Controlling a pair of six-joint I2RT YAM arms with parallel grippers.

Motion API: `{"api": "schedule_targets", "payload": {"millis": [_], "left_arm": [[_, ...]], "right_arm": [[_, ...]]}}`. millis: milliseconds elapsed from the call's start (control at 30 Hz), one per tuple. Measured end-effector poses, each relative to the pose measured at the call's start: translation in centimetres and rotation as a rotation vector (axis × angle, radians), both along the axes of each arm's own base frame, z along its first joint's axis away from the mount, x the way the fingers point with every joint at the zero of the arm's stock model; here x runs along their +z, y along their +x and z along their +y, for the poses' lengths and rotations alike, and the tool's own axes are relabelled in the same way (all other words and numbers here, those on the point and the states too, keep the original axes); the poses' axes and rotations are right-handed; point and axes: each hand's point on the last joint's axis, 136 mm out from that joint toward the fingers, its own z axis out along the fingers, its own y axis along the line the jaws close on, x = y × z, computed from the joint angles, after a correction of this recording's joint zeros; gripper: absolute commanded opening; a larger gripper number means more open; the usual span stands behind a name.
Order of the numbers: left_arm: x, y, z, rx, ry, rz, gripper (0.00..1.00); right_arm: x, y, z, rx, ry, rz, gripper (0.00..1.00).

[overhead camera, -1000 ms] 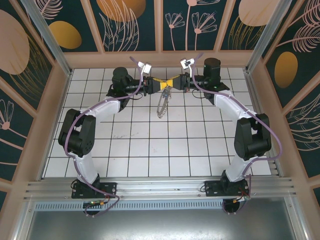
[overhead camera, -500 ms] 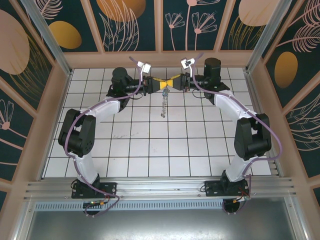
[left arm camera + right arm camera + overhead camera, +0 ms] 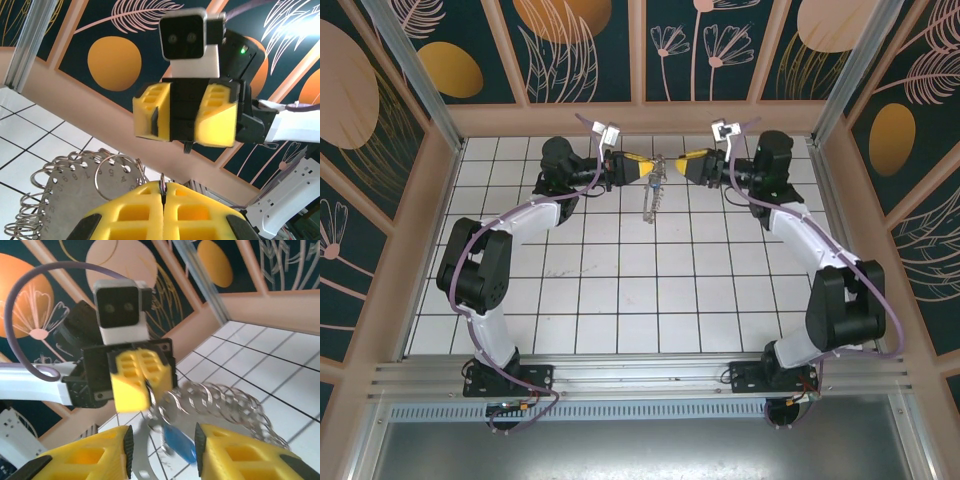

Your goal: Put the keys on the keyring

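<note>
Items I see from my station, largest first.

1. Enclosure walls (image 3: 570,40): dark teal panels with orange discs and pale leaf drawings, framed in light wood.
2. Worktop (image 3: 620,290): white square tiles with dark grid lines. A ribbed aluminium rail (image 3: 640,375) runs along its near edge.
3. Left gripper (image 3: 638,168), yellow-fingered: clamped flat together on the keyring, near the middle of the far edge.
4. Right gripper (image 3: 692,162), yellow-fingered: jaws parted, holding nothing, facing the left one and just apart from it.
5. Keyring (image 3: 653,190), a flat grey round piece fringed with small silvery rings: hangs from the left fingertips above the worktop.
6. Blue-headed key (image 3: 179,442): against the ring cluster. I cannot tell if it is threaded on.
</note>
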Motion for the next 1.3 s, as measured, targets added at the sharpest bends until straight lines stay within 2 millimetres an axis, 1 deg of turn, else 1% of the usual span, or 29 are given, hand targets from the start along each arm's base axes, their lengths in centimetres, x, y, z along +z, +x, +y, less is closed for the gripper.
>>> {"api": "schedule_targets", "payload": {"millis": [67,100,167,233,333,400,533,633,933,1033,1300], "left_arm": [[0.1,0.0,0.0,0.000,-0.001,-0.002,0.00],[0.1,0.0,0.0,0.000,-0.002,-0.004,0.00],[0.1,0.0,0.0,0.000,-0.003,-0.006,0.00],[0.2,-0.1,0.0,-0.001,-0.004,-0.004,0.00],[0.3,-0.1,0.0,-0.002,-0.007,-0.004,0.00],[0.3,-0.1,0.0,-0.003,-0.008,-0.006,0.00],[0.4,-0.1,0.0,-0.003,-0.010,-0.003,0.00],[0.4,-0.1,0.0,-0.003,-0.010,0.000,0.00],[0.4,-0.1,0.0,-0.005,-0.010,0.007,0.00],[0.5,-0.2,0.0,-0.005,-0.011,0.006,0.00],[0.7,-0.3,0.0,-0.005,-0.014,0.004,0.00]], "right_arm": [[-1.2,0.3,-0.7,-0.034,0.001,0.024,0.40],[-2.0,0.4,-0.9,-0.046,-0.001,0.039,0.42],[-3.4,0.2,-1.1,-0.057,-0.003,0.064,0.43],[-4.5,-0.1,-0.9,-0.059,-0.004,0.075,0.43],[-5.3,-0.7,-0.2,-0.049,-0.008,0.074,0.43],[-5.5,-1.1,0.6,-0.038,-0.011,0.062,0.45],[-5.6,-2.0,2.3,-0.011,-0.017,0.039,0.46],[-5.3,-2.4,3.1,-0.007,-0.020,0.017,0.46],[-5.1,-2.3,3.6,-0.021,-0.020,0.002,0.46],[-4.8,-2.0,3.9,-0.021,-0.019,-0.008,0.46],[-4.4,-2.1,4.8,-0.006,-0.016,-0.019,0.46]]}}
